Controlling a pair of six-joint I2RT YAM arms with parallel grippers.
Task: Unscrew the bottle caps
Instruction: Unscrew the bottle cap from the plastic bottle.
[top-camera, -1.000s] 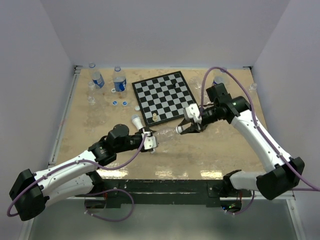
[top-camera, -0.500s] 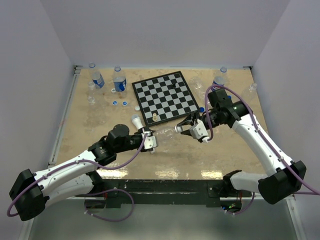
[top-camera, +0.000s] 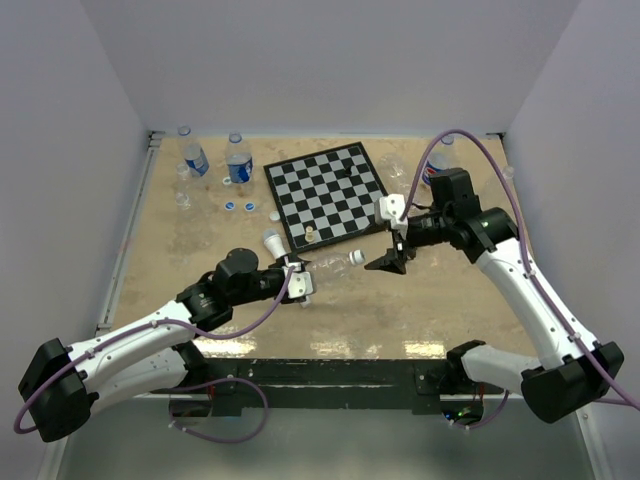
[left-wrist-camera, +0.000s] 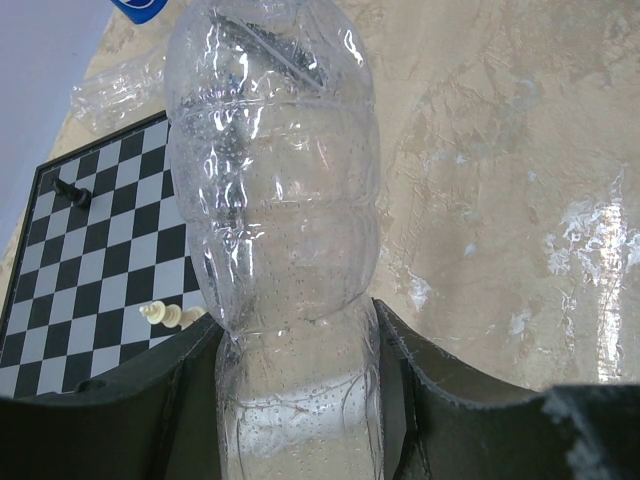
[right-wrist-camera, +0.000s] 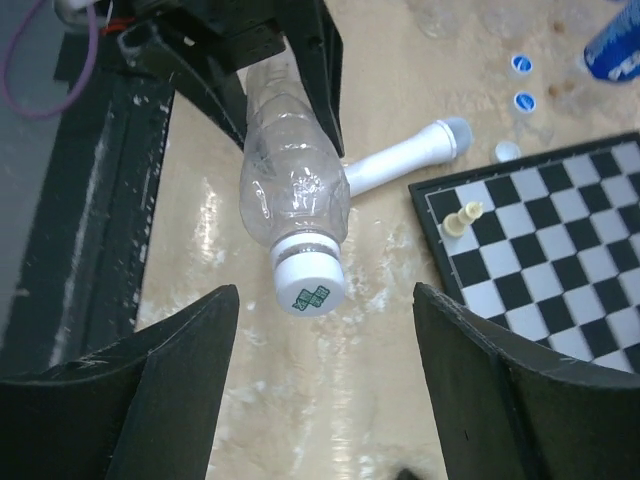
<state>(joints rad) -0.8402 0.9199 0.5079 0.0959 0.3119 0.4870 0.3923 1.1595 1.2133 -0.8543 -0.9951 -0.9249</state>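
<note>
My left gripper (top-camera: 303, 278) is shut on the body of a clear bottle (top-camera: 326, 266), held lying above the table with its neck pointing right. The left wrist view shows both black fingers pressed against the bottle (left-wrist-camera: 275, 200), which narrows between them. The white bottle cap (right-wrist-camera: 310, 280), with a green mark on top, sits on the neck. My right gripper (top-camera: 386, 261) stands open just right of the cap (top-camera: 357, 257), its fingers (right-wrist-camera: 180, 370) wide apart and clear of it.
A chessboard (top-camera: 328, 193) with a pale piece (right-wrist-camera: 462, 218) lies behind the held bottle. A white microphone (right-wrist-camera: 400, 160) rests beside it. Labelled bottles (top-camera: 238, 158) and loose caps (top-camera: 249, 207) stand at the back left; another bottle (top-camera: 437, 160) is at the back right.
My right gripper has let go of the cap, opened wide, turned at the wrist and backed slightly to the right. The left gripper and bottle have not moved.
</note>
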